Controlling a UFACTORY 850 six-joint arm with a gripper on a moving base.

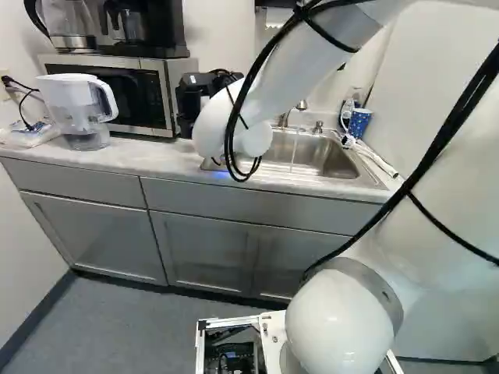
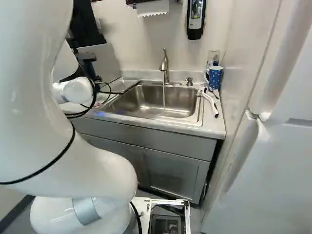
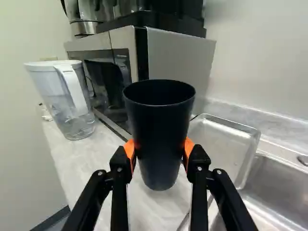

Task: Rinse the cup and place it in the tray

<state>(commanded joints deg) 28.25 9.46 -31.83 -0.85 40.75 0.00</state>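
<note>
We grasp the upright cup [image 3: 160, 139] in our gripper [image 1: 212, 82], above the worktop [image 3: 72, 156]. The metal tray [image 3: 220, 144] sits beside the gripper, and the pitcher [image 3: 72, 103] stands on its other side.

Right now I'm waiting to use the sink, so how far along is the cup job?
Looks done: the pickup, since the black cup is off the counter. In hand: the gripper holds it upright. Unclear: whether it has been rinsed; a thin stream runs into the sink without the cup under it. Left: placing it in the metal tray.
</note>
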